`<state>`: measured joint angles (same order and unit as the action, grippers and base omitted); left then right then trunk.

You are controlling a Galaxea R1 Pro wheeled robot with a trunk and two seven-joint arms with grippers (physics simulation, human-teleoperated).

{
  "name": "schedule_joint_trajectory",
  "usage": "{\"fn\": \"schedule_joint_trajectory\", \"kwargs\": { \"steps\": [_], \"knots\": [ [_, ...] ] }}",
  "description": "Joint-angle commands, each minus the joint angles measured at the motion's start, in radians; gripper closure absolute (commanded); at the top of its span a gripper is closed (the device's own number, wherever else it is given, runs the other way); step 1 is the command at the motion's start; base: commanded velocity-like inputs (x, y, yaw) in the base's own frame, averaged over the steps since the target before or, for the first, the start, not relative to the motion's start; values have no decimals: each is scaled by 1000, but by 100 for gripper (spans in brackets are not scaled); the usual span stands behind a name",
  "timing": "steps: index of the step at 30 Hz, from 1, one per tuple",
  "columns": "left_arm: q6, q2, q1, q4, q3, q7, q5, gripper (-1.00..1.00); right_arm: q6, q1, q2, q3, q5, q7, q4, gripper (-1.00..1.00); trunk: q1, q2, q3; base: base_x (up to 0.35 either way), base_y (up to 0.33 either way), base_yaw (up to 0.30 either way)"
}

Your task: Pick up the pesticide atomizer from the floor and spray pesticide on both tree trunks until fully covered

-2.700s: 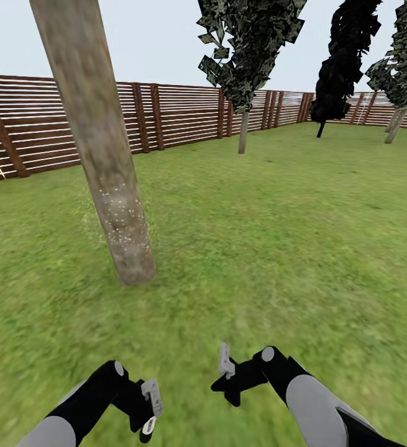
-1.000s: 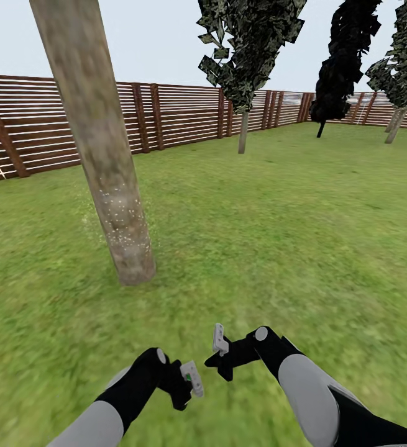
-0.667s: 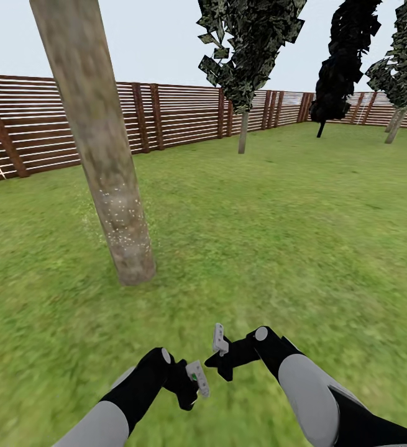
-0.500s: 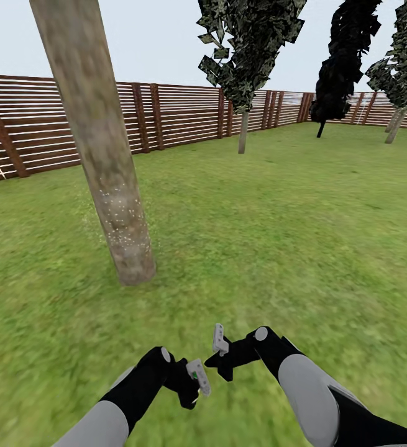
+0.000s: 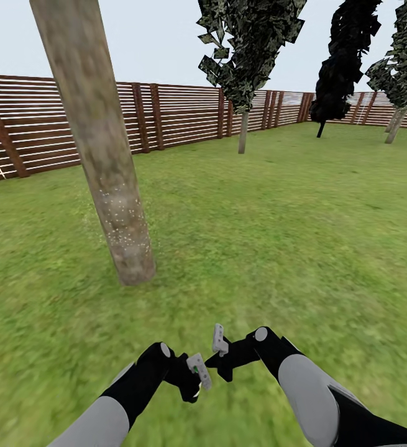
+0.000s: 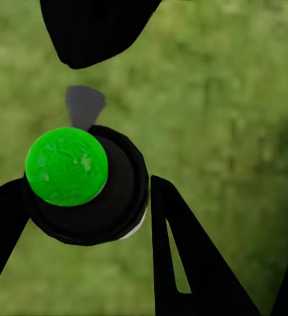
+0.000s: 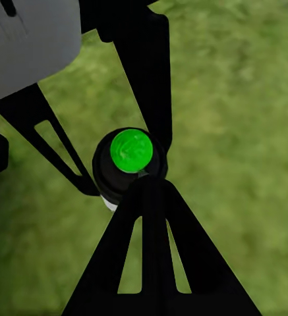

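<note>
Left gripper (image 5: 197,371) slightly nearer right gripper (image 5: 219,347)

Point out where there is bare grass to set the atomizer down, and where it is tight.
Bare lawn runs from the near tree trunk to the fence. It is tight low down, where the left gripper and right gripper crowd the atomizer.

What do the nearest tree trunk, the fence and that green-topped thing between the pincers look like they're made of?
Tree trunk: rough matte bark, mottled grey-beige and brown, with white specks low down.
Fence: looks like wood, with brown horizontal slats, darker posts and no gloss.
Green-topped atomizer: probably plastic, with a smooth black body and a bright green cap with a slight sheen. The simulator render leaves this uncertain.
</note>
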<state>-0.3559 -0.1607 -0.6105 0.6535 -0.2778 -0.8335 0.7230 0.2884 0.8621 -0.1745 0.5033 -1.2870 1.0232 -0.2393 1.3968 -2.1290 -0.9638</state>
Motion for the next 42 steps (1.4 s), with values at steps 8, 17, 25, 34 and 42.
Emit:
{"fn": "schedule_joint_trajectory", "kwargs": {
  "steps": [8, 17, 25, 34, 42],
  "knots": [
    [2, -3, 0, 0, -2, -1, -35, 100, 0, 0, 0, 0, 0, 0, 0, 100, 0, 0, 0, 0, 0, 0],
    [4, 0, 0, -9, -5, -1, -35, 100, 0, 0, 0, 0, 0, 0, 0, 100, 0, 0, 0, 0, 0, 0],
    [9, 202, -1, -12, 41, -3, -32, 100, 0, 0, 0, 1, 0, 1, 1, 100, 0, 0, 0, 0, 0, 0],
    [155, 277, 14, -61, 362, 2, -43, 100, 3, -27, 161, 2, 237, -149, 2, 100, 0, 0, 0, 0, 0, 0],
    [288, 262, 16, -185, 640, 275, -102, 100, 46, -337, 239, 24, 582, -886, 3, -100, 0, 0, 0, 0, 0, 0]
  ]
}}
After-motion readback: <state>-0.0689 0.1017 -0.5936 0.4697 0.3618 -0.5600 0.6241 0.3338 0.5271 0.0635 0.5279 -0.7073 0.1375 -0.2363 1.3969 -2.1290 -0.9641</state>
